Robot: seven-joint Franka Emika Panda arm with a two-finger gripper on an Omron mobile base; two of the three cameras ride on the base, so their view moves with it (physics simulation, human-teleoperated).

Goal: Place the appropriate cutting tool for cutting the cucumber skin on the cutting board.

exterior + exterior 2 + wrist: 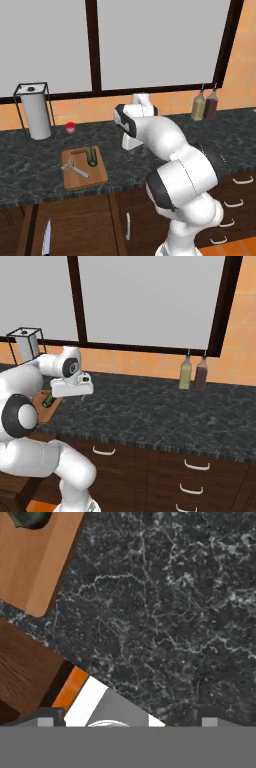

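Peeler (75, 169) lies on cutting board (95, 179) beside one cucumber (91, 156), seen from left base; right base hides peeler behind arm; two bottles (193, 373) on counter (150, 411); jaws state cannot tell

The flat wooden cutting board (85, 170) is light brown. The small cylindrical cucumber (91, 156) is dark green. The shiny metal peeler (75, 169) is silver-grey. The stone counter (165, 406) is black with white speckles.

White Franka arm (165, 145) with dark joints.
Its links are smooth, rounded and glossy white, with black bands at the joints.
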